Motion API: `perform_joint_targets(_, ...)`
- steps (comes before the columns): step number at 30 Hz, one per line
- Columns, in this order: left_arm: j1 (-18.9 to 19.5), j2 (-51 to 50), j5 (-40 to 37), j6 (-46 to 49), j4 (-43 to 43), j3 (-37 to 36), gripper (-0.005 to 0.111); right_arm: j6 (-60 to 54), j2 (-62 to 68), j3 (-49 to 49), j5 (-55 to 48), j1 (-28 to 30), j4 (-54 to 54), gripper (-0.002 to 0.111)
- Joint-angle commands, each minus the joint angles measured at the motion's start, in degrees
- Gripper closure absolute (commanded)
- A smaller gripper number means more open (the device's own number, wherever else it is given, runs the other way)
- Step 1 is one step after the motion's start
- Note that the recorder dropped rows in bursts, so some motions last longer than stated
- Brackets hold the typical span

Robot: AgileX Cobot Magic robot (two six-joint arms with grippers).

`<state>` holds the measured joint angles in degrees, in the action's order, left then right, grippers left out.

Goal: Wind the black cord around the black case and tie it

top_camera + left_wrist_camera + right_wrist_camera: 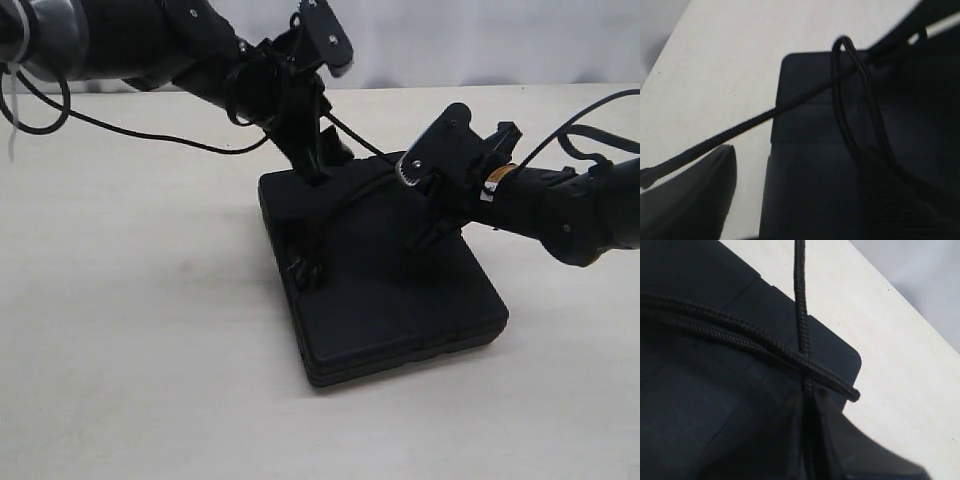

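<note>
Wrapping looks partly done, tying not yet. The case (390, 285) lies flat on the table (120, 330), a little right of the middle in the exterior view. The cord (801, 315) crosses the far half of the lid. In the right wrist view a doubled strand runs over the lid toward a corner, and a single strand crosses it there. In the exterior view more cord drapes over the case's 9 o'clock edge in a loose bunch.

The left gripper (318, 165) hovers over the case's 11 o'clock corner. Its wrist view shows the two fingers well apart with nothing clamped between them, so it grips nothing. A taut single strand passes through a narrow loop of doubled cord, and its end lies free over the table just beside one finger.

The right gripper (809, 400) sits above the lid toward 2 o'clock. Its jaws are clenched on the single strand, right where that strand meets the doubled one, and it holds the line tight.

Judged from this, the cord is laid on the case and one end is threaded through a loop, so a first crossing exists. Whether the cord goes fully under the case cannot be told. What seems left is to take up the free end again, pull both sides until the crossing bites down on the lid, and finish the knot. The loose bunch at 9 o'clock suggests slack to take in first.
</note>
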<state>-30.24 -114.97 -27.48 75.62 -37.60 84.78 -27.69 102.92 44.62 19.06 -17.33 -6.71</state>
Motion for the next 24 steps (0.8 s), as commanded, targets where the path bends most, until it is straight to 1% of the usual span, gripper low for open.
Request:
perform_joint_targets(1,-0.5,-1.0,-0.8,4.4,5.4,0.0,0.042,0.1,-0.6,0.0,0.8,-0.1,-1.5,0.104)
perform_joint_targets(6,-0.8,-1.7,7.2,5.4,5.2,0.0,0.042,0.1,-0.6,0.0,0.8,-0.1,-1.5,0.104)
perform_joint_targets(12,-3.7,-1.7,13.9,5.4,5.4,0.0,0.042,0.1,-0.6,0.0,0.8,-0.1,-1.5,0.104)
perform_joint_targets(14,-4.6,-2.2,15.8,6.1,7.6,0.0,0.042,0.1,-0.6,0.0,0.8,-0.1,-1.5,0.104)
perform_joint_targets(17,-5.7,-3.5,17.6,11.8,13.8,0.0,0.042,0.1,-0.6,0.0,0.8,-0.1,-1.5,0.104)
perform_joint_targets(20,-5.8,-5.5,17.0,13.7,19.5,0.0,0.042,0.1,-0.6,0.0,0.8,-0.1,-1.5,0.104)
perform_joint_targets(22,-5.8,-6.8,17.4,14.9,20.9,0.0,0.042,0.1,-0.6,0.0,0.8,-0.1,-1.5,0.104)
perform_joint_targets(24,-5.8,-8.3,20.7,16.4,22.1,0.0,0.042,0.1,-0.6,0.0,0.8,-0.1,-1.5,0.104)
